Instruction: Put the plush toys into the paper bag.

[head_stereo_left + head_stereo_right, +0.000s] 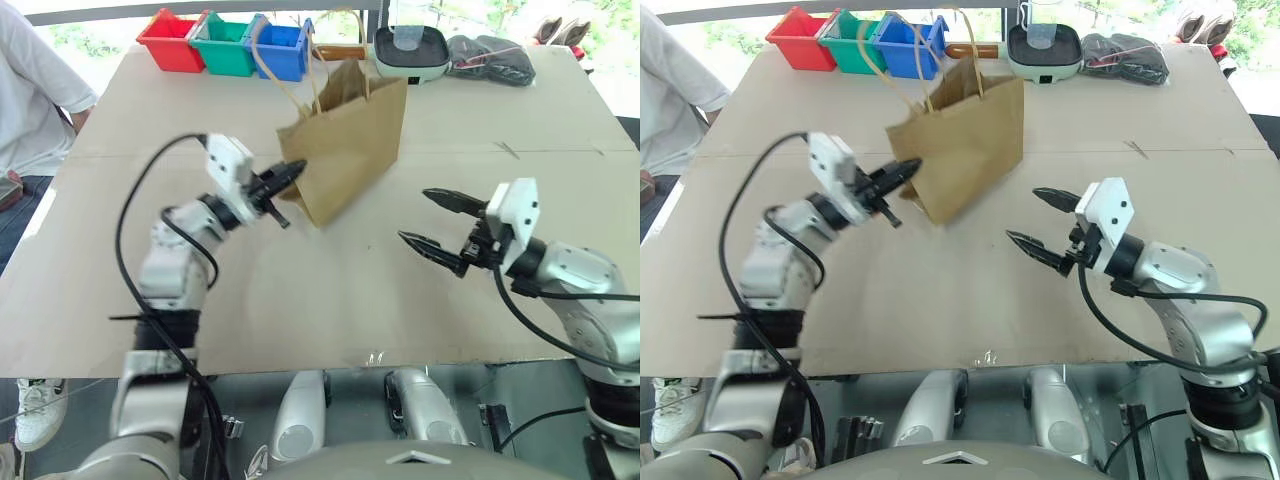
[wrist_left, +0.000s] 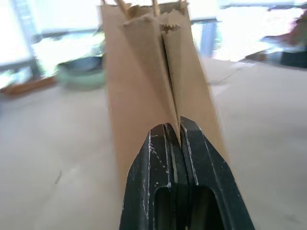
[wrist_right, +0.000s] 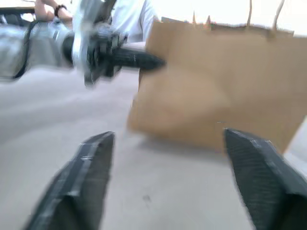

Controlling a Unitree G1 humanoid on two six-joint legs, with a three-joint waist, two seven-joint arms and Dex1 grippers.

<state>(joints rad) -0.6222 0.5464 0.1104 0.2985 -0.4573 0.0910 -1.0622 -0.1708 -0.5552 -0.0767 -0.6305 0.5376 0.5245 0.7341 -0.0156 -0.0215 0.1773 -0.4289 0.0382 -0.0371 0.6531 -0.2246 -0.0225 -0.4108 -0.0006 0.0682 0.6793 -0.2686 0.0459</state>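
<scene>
Left wrist view is showing my left gripper [image 2: 173, 139] pinching the side fold of the bag [image 1: 350, 140] — fingers shut on thin paper, the bag tilting off the table [image 1: 300, 300]. My right gripper [image 1: 440, 225] is hanging apart from it, jaws spread and empty. I'm seeing no toys outside the bag; whether they're inside I can't tell. I'm worrying about that grip — a thin pinch could slip or tear, and the bag would topple.
</scene>
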